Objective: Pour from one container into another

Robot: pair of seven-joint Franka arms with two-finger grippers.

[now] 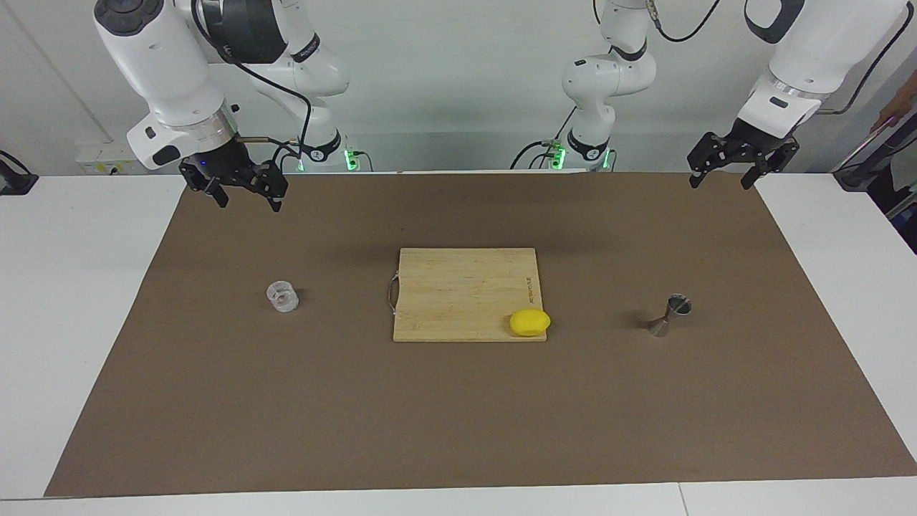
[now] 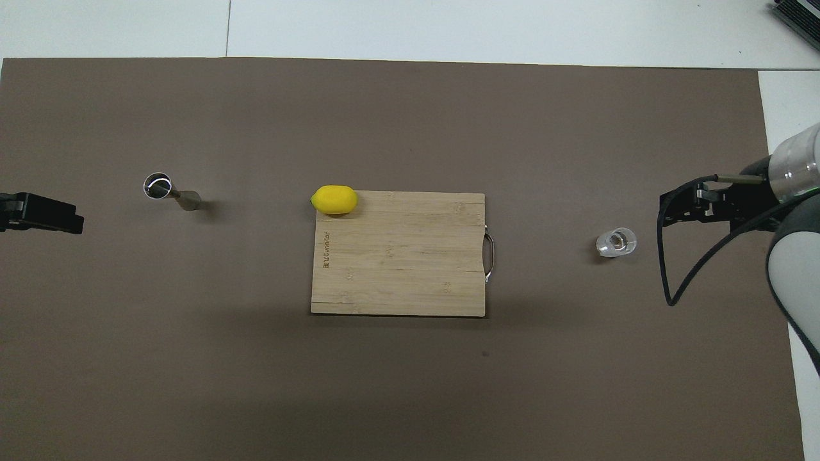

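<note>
The small clear glass cup (image 1: 282, 296) (image 2: 616, 242) stands upright on the brown mat toward the right arm's end of the table. The steel hourglass jigger (image 1: 670, 315) (image 2: 170, 191) stands upright toward the left arm's end. My right gripper (image 1: 247, 202) (image 2: 672, 211) hangs open and empty in the air over the mat's edge by the robots, apart from the cup. Over the middle of the mat's other end, my left gripper (image 1: 720, 184) (image 2: 64, 221) hangs open and empty, well clear of the jigger.
A wooden cutting board (image 1: 458, 287) (image 2: 397, 256) with a metal handle lies in the middle of the mat, between cup and jigger. A yellow lemon (image 1: 530, 322) (image 2: 334, 199) rests on its corner. A person's hand (image 1: 895, 107) shows at the view's edge by the left arm.
</note>
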